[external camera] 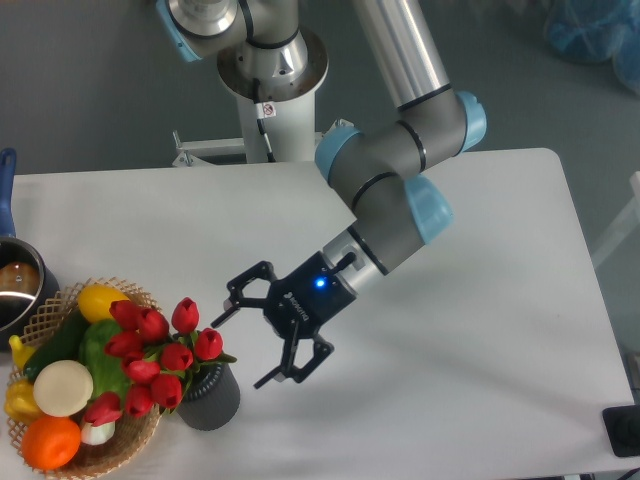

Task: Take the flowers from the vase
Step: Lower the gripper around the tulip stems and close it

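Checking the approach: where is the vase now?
The vase stands near the table's front-left edge, beside the wicker basket, just below-left of the open gripper.
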Action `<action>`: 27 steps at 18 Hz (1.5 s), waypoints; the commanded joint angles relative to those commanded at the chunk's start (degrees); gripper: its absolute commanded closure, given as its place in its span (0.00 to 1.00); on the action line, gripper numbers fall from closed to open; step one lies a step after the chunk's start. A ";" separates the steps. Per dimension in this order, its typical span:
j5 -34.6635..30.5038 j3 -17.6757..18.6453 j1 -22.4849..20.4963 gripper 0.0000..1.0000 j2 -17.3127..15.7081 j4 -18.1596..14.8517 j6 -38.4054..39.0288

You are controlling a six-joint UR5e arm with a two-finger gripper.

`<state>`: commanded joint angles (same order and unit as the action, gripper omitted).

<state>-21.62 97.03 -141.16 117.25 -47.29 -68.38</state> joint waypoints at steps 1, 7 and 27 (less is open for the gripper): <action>0.00 0.00 0.61 0.00 -0.09 0.00 0.00; 0.09 0.52 1.85 0.07 -0.53 0.09 0.00; 0.18 0.53 0.97 0.75 -1.50 0.00 0.26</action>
<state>-21.45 97.56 -140.18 115.75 -47.29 -68.12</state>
